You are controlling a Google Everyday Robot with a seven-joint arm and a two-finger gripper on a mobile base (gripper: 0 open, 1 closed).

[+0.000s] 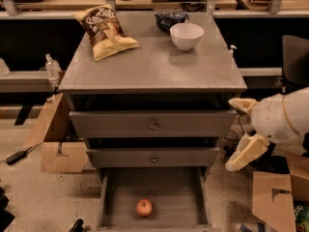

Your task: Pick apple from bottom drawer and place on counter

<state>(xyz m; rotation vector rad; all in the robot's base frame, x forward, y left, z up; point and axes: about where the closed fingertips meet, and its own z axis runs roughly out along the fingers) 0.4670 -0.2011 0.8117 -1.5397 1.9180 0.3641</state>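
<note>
Gripper (234,133) hangs off the right side of the grey cabinet, about level with the two upper drawers, clear of everything. My two cream fingers (247,151) are spread wide apart, one up, one down, with nothing between them and nothing touched, so empty and ready to grasp.

Key relation: the apple (144,207) lies down and to the left of my gripper, well apart from it. It sits on the floor of the pulled-out bottom drawer (171,192), near the front edge and a bit left of the drawer's middle. It touches neither side wall. It is round, so there is no long axis to line up with, and any approach angle from above looks fine. I have only one arm, so no choice there.

My judgement: I need to swing left past the drawer's right wall and drop in from above. The closed middle drawer (153,157) overhangs the back part, but the apple is forward of it.

The counter (154,69) has bare grey space in the middle and front. A chip bag (105,30) lies at back left, a white bowl (186,35) at back right, and a dark packet (170,17) is behind the bowl.
</note>
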